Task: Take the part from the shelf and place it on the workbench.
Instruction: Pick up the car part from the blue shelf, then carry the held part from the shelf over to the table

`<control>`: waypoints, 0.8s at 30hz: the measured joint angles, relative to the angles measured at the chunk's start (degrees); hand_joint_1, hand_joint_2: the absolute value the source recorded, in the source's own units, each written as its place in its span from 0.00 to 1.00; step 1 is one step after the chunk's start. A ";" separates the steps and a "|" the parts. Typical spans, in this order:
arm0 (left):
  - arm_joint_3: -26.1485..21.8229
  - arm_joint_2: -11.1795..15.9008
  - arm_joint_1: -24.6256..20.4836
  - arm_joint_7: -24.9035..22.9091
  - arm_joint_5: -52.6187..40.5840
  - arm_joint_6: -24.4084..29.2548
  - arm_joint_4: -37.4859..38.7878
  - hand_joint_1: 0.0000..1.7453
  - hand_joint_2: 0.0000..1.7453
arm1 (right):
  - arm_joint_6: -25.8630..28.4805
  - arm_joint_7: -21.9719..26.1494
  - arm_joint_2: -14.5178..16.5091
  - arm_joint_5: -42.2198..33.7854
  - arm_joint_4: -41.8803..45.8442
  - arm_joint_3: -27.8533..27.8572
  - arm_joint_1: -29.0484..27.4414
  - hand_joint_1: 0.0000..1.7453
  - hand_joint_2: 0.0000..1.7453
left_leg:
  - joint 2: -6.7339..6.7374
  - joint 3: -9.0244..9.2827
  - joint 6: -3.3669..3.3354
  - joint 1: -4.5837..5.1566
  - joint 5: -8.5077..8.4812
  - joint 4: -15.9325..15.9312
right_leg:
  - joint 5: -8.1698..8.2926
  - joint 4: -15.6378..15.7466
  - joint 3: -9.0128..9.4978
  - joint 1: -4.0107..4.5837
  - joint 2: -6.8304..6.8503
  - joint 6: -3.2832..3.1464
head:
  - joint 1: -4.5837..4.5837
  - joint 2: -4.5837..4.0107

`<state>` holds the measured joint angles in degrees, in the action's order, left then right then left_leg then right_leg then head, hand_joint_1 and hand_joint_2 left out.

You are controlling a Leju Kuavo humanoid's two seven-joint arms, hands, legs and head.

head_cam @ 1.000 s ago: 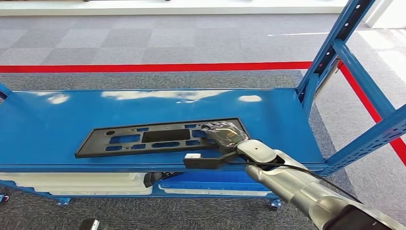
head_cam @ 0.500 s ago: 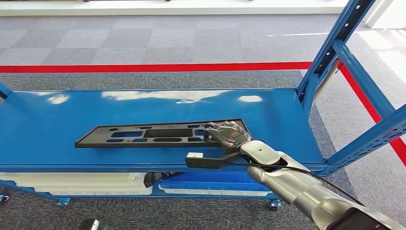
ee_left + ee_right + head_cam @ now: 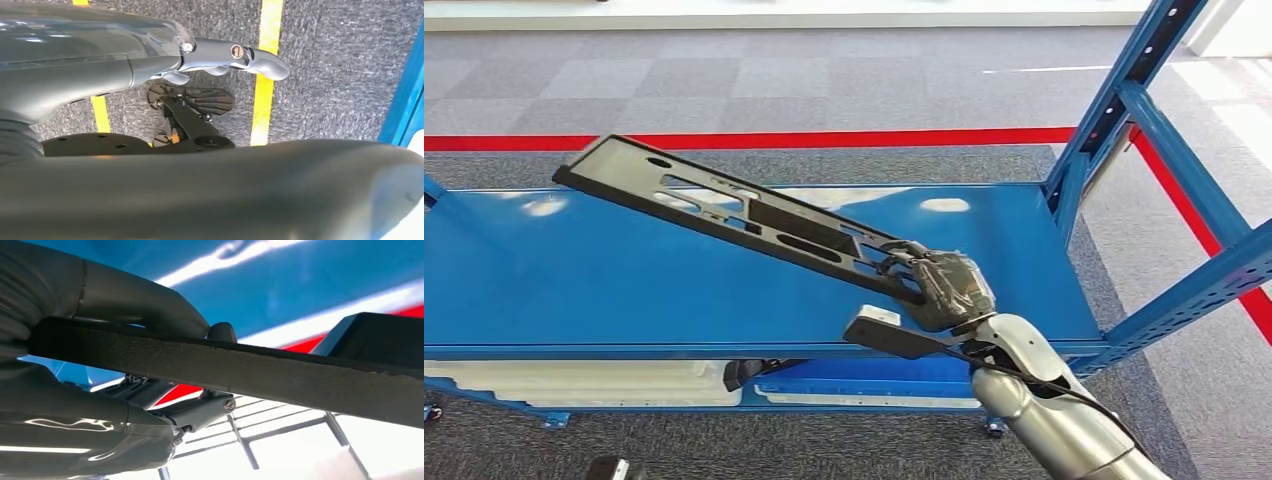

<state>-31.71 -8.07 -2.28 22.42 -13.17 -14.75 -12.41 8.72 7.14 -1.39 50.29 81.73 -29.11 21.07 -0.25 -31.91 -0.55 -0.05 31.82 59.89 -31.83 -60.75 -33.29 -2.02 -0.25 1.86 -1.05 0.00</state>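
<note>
The right hand (image 3: 946, 290) grips the black part (image 3: 724, 210) at its near end; beyond the fingers the part tilts upward, clear of the blue shelf (image 3: 604, 290). In the wrist view, the thumb (image 3: 145, 305) wraps the part's edge. The left hand (image 3: 210, 55) hangs above carpet, fingers apart, holding nothing.

Head view overlooks shelf (image 3: 724, 290) (wrists close-up).

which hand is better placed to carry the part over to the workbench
Right. The right hand already grips the black part at one end, raised above the blue shelf; the left hand hangs over the floor.
</note>
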 joint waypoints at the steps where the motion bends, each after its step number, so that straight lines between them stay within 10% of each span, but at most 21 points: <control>1: 0.00 0.00 0.02 0.02 -0.05 -0.15 0.00 0.00 0.00 | -0.48 0.79 0.02 -1.50 2.12 1.65 -0.68 1.00 1.00 | 0.00 0.00 0.00 0.00 0.00 0.00 | 0.00 0.00 0.00 0.00 0.01 0.00 | 0.00 0.00; 24: -0.04 0.18 -0.11 -0.55 -2.97 2.00 0.00 0.00 0.00 | -15.64 8.76 1.55 -26.39 12.19 13.62 -4.40 1.00 1.00 | 0.00 0.00 0.00 0.00 0.00 0.00 | 0.00 0.00 0.02 0.00 0.01 0.00 | 0.00 -0.01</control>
<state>-31.76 -7.89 -2.39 21.88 -16.14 -12.75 -12.41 -6.92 15.89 0.16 23.90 93.92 -15.49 16.67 -0.24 -31.92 -0.54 -0.05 31.82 59.89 -31.83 -60.75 -33.27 -2.02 -0.23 1.86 -1.05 -0.01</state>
